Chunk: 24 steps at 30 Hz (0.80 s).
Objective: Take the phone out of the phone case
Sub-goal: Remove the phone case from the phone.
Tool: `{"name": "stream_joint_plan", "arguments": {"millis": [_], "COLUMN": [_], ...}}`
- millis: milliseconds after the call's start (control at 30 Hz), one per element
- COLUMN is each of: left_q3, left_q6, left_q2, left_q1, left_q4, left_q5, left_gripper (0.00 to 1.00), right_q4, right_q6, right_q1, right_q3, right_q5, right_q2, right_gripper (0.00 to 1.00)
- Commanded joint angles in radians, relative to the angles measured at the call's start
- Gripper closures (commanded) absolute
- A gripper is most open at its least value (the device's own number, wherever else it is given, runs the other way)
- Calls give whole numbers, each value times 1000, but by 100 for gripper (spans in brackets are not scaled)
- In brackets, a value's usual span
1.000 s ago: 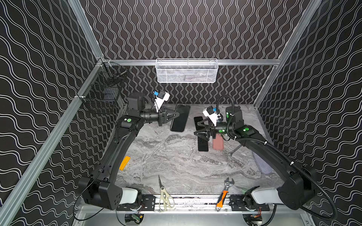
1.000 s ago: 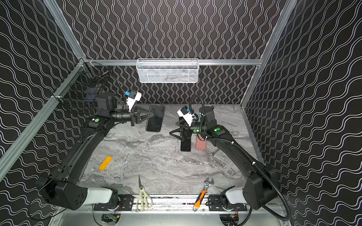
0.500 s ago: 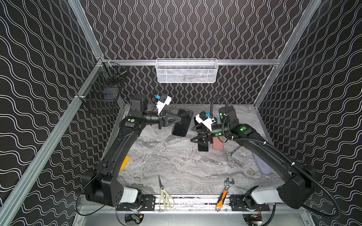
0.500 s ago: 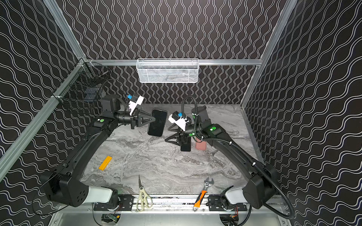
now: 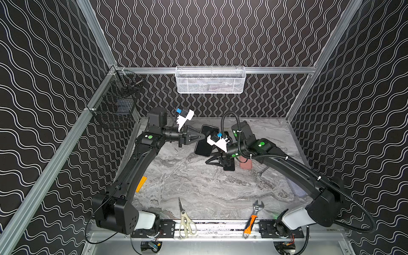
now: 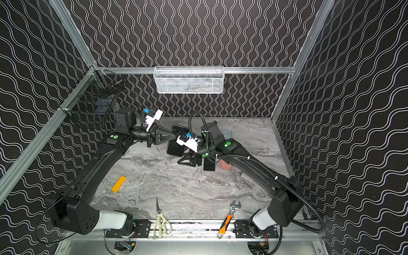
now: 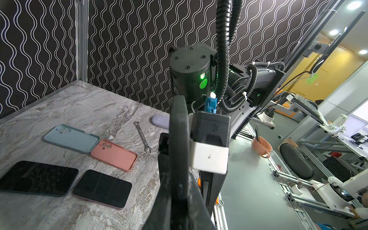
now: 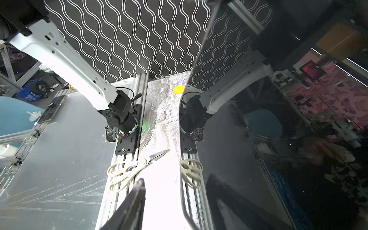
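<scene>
Surface: the grey marbled surface point(image 5: 198, 189) is bare in its middle, which leaves room for both arms to work.
Left pincer: the left pincer point(image 5: 201, 137) is clamped on a long edge of the black glossy phone in its dark case point(image 5: 203, 144). The phone is held raised and tilted over the far middle of the surface, apparently so that the other arm can reach it.
Right pincer: the right pincer point(image 5: 208, 161) is set at the phone's lower end with its jaws parted. In the right wrist view one finger point(image 8: 137, 195) stands clear of the screen and the other is hidden. Nothing is gripped yet.
Step judged: a second hold is needed so that phone and case can be pulled apart.
Spare cases: a pale teal empty case point(image 7: 71, 138) and a salmon-pink empty case point(image 7: 114, 155) lie a little right of the middle of the surface, under the right arm.
Risk judged: a glossy screen may slip under pinching.
</scene>
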Motion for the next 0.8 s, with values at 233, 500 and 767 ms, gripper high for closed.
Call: {"name": "stream_joint_plan", "arguments": {"millis": [233,500,767], "left_q3": [-7,-7,-5], "left_q6": [-5,-5,-4], "left_q2": [-1,-4,4], "left_q1": [-8,-11,-16], "left_q4": [48,45,37], "left_q5": [35,38,47], "left_gripper": [100,100,100], "right_q4": [-66,-73,-42], "right_q6": [-51,-55,-44], "right_q1": [14,14,17], "right_q3": [34,28,10], "right_q5": [61,78,56], "right_q2": [14,-3,-20], "right_gripper": [64,76,91]}}
